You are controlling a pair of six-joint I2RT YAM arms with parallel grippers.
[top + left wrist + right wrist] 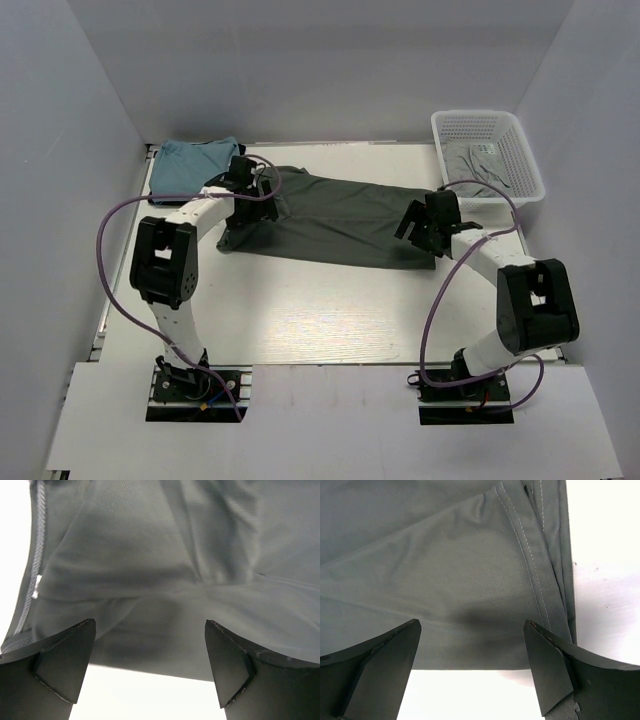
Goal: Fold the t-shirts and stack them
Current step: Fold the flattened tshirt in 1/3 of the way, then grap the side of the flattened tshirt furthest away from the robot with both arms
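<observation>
A dark grey-green t-shirt [340, 215] lies spread in a long strip across the middle of the table. My left gripper [243, 196] is open over its left end, where the cloth [165, 580] is bunched and folded between the fingers. My right gripper [418, 226] is open over its right end, above the near edge by the stitched hem [530, 565]. Neither holds cloth. A light teal-blue t-shirt [195, 160] lies folded at the back left. A paler grey t-shirt [480, 160] lies in the basket.
A white plastic mesh basket [528, 160] stands at the back right. White walls close the table on three sides. Bare white tabletop [320, 310] lies between the shirt and the arm bases.
</observation>
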